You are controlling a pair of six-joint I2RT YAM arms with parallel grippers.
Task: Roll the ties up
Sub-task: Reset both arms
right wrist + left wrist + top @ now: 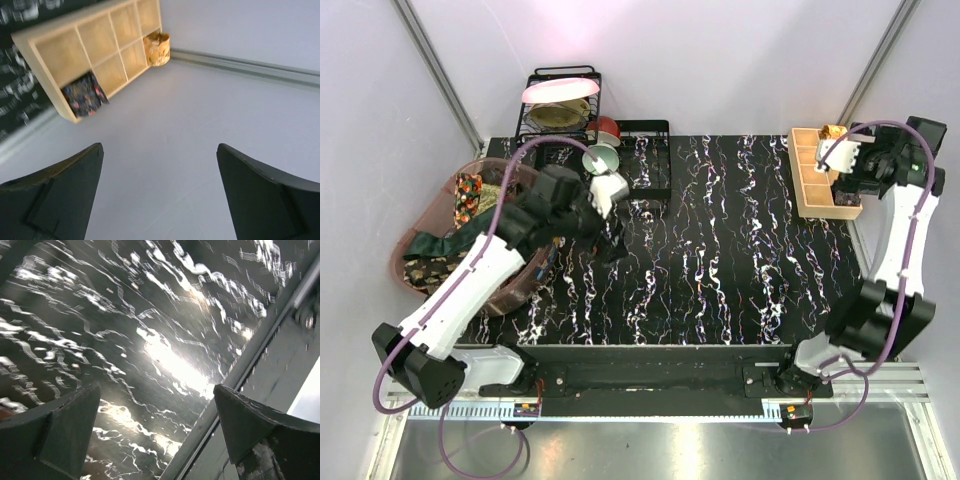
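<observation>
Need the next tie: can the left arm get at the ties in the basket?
Probably yes. The ties lie uncovered in the open basket beside that arm; the left gripper hangs open, empty, over the table.

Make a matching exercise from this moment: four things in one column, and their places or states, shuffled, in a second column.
1. dark rolled fabric tie with red dots
2. brown-gold patterned rolled tie
3. long dark green fabric tie
4. left pincer

A. lying across the brown oval basket
B. open above the black marbled table
C. far end compartment of the tan wooden gridded tray
D. near end compartment of that tray

Pairs: 1-D, 2-C, 3-A, 4-B
</observation>
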